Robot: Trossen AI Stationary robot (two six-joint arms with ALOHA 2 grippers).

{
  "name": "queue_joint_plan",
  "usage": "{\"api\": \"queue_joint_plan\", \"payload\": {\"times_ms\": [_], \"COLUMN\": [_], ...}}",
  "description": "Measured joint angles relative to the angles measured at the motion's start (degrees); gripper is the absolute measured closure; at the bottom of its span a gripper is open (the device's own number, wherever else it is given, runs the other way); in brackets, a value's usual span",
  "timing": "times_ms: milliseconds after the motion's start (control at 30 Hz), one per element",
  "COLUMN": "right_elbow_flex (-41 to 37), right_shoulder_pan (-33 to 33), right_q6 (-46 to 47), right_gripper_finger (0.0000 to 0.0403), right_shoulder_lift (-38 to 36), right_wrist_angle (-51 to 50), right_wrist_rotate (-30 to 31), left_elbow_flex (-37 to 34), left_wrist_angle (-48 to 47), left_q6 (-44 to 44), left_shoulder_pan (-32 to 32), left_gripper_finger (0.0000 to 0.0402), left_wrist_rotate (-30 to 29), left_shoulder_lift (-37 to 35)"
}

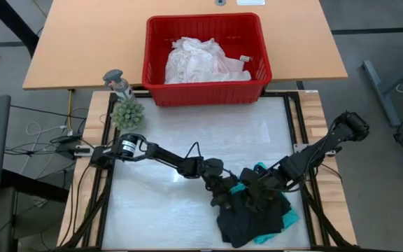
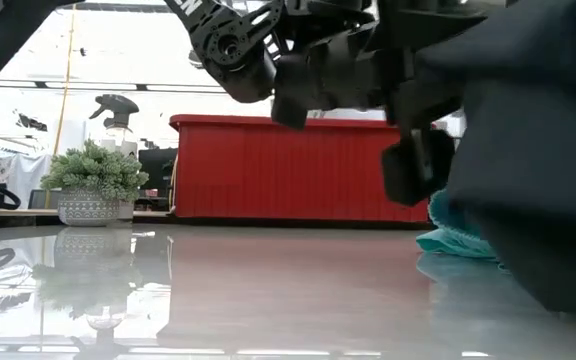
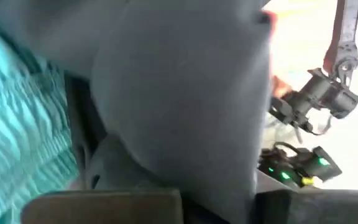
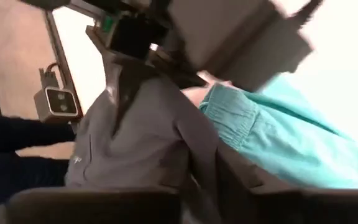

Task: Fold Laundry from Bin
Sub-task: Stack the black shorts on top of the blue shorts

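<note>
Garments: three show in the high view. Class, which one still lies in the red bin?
The white lacy top. It is heaped alone inside the bin; the black garment is held up by the grippers and the teal garment lies on the table.

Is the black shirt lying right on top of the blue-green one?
Touching. In the high view the black shirt covers most of the teal one, with no gap. The right wrist view shows dark cloth pressed against teal fabric too.

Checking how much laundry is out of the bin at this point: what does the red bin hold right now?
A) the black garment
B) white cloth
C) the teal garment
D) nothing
B: in the high view only white cloth lies inside the red bin, while the black garment is held up by the grippers and the teal garment sits on the table.
</note>
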Motion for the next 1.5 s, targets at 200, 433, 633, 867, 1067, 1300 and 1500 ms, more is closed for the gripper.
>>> {"api": "queue_joint_plan", "payload": {"times_ms": [200,433,633,867,1067,1300,1500], "right_elbow_flex": [0.0,0.0,-3.1,-8.6,-11.0,-12.9,-13.3], "right_shoulder_pan": [-0.8,3.9,11.0,13.3,13.3,12.4,11.2], "right_q6": [9.5,25.9,46.7,55.5,50.4,48.7,42.9], "right_gripper_finger": [0.0229,0.0142,0.0127,0.0126,0.0126,0.0126,0.0133], "right_shoulder_lift": [0.0,-0.1,-0.1,-0.1,0.8,2.7,3.0], "right_wrist_angle": [-12.5,-21.4,-21.8,-19.9,-11.3,-9.0,-7.9], "right_wrist_rotate": [0.3,0.4,1.8,4.8,4.9,4.3,1.2], "left_elbow_flex": [0.0,0.0,0.0,0.0,0.0,0.0,0.0], "left_wrist_angle": [-12.0,-22.5,-23.2,-23.3,-23.3,-23.2,-23.1], "left_q6": [-2.3,3.9,5.1,5.2,5.0,4.2,3.6], "left_shoulder_pan": [0.9,1.4,2.5,2.9,3.0,3.0,3.0], "left_gripper_finger": [0.0391,0.0392,0.0392,0.0392,0.0392,0.0392,0.0392], "left_wrist_rotate": [13.3,13.3,11.9,11.5,11.7,11.4,10.7], "left_shoulder_lift": [-0.1,-0.1,-0.2,-0.2,-0.2,-0.2,-0.2]}}
